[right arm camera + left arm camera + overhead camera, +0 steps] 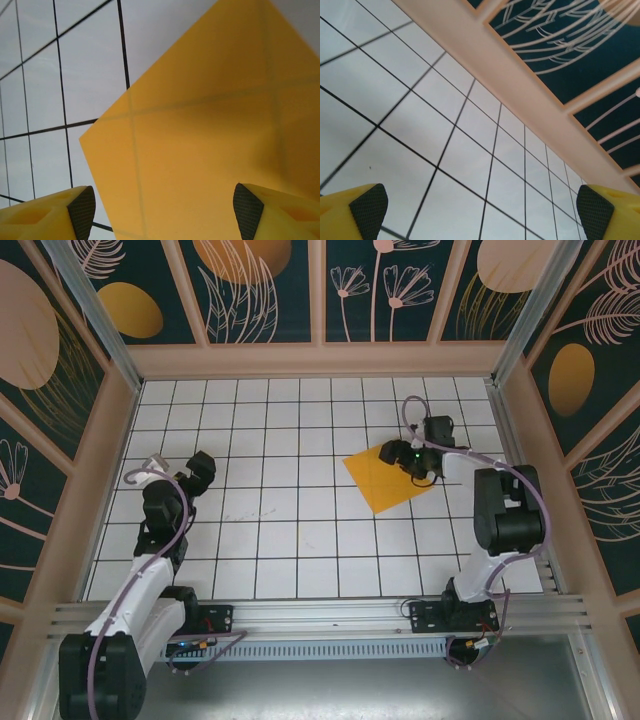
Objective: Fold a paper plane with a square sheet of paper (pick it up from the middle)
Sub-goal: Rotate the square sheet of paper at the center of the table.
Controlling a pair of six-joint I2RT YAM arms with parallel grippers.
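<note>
White tabletop (280,540) ruled by thin black lines into a grid of square tiles, evenly lit. Dark teal wall panels (260,290) enclose it at the back and on both sides, painted with pale line-drawn leaves and flowers and with orange and peach ovals (130,310). Peach-coloured battens (320,360) frame the panels. A ribbed aluminium rail (330,615) runs along the near edge.

Top view: the right gripper (402,458) covers part of the far right edge of the square sheet of paper (385,487), so can't tell if it's touching. Right wrist view crops the sheet at the right and bottom edges, and the gripper's 2 fingers (55,215) run off the bottom. Left wrist view, the fingers of the left gripper (482,215) are cropped too, and the tiles (350,35) at top left look blurry.
</note>
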